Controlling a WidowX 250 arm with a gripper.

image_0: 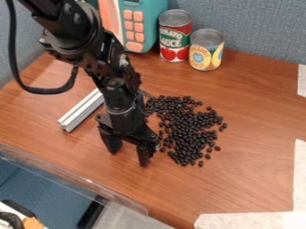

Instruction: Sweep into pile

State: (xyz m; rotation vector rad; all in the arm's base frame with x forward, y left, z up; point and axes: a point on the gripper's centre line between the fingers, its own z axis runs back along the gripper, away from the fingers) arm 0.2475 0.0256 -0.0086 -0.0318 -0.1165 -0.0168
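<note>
1. Nearest us, along the bottom edge, a flat white paper strip [248,221] covers the counter's corner; two more stretches of white show up the right side, probably marking off or shielding the wooden counter [251,179].
2. Lower left, one clear plastic lip [78,171] edges the wood, likely there to stop runaways going over.
3. And here's the main player! One black two-finger gripper [128,158] hangs low just beside the beans, fingers apart, nothing between them. Tips down and close to the wood: a good stance, I'd judge, for pushing strays inward.
4. The small glossy black beans [192,129] lie right of the gripper, spread in a loose, uneven patch, dense in the middle and ragged round the rim. Far too many, and too crowded, to count!
5. Behind the arm, one grooved silver metal bar [81,111] lies slantwise, partly hidden; its purpose I can't tell.
6. At the back, two cans, one red-and-green with tomatoes [174,38], one yellow-and-blue with fruit [206,51], stand upright beside one teal toy machine [156,20] with seven coral buttons I can make out. All are well placed out of the sweep.
7. Next call: short strokes from the rim inward; too hard a push could scatter the beans.
</note>
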